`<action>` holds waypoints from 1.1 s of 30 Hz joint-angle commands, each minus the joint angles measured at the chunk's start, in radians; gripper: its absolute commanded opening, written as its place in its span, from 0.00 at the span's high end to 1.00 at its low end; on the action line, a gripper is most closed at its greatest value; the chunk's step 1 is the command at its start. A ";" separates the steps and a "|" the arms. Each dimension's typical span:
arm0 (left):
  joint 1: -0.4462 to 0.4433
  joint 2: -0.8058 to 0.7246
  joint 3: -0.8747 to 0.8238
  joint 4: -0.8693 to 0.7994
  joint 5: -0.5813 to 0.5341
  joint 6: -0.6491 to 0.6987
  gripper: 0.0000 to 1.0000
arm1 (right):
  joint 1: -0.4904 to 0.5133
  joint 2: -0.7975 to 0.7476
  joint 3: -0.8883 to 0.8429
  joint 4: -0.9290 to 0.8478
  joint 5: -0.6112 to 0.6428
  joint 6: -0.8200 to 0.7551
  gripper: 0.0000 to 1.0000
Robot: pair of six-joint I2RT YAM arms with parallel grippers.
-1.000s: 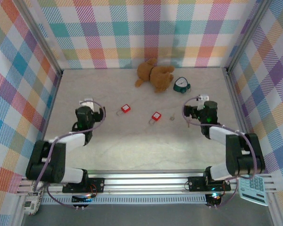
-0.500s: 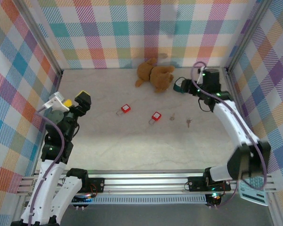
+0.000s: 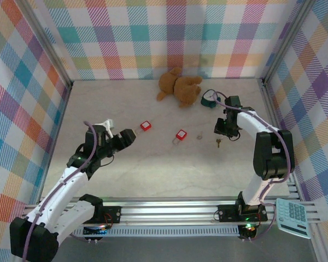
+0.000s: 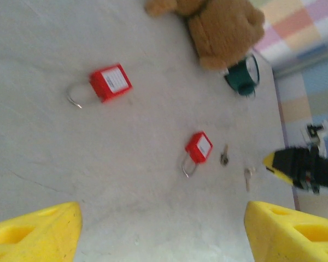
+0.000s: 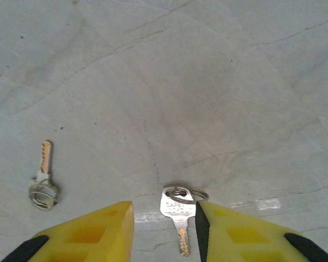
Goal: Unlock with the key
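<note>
Silvery and flat, the small key [image 5: 175,204] with its thin ring lay on the pale veined counter [image 5: 208,82] between the right jaws, narrowly parted either side of its head. Left jaws stood spread wide near a square red padlock [image 4: 110,83].

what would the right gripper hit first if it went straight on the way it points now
Most likely the key, which lies flat between the fingertips of the right gripper; the table under it comes right after.
</note>
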 commanded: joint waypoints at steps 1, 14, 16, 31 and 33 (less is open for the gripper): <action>-0.058 0.026 -0.005 0.065 0.018 -0.020 0.22 | -0.011 0.013 -0.009 -0.022 -0.022 -0.027 0.64; -0.142 0.091 0.032 0.083 0.031 -0.009 0.22 | -0.025 0.048 0.003 -0.042 -0.032 -0.050 0.60; -0.144 0.088 0.029 0.083 0.034 -0.009 0.22 | -0.024 0.054 0.004 -0.044 -0.026 -0.050 0.60; -0.147 0.074 0.028 0.070 0.041 -0.010 0.22 | -0.029 0.095 0.013 -0.034 -0.002 -0.051 0.69; -0.147 0.074 0.029 0.069 0.041 -0.011 0.23 | -0.030 0.092 0.016 -0.036 0.007 -0.052 0.70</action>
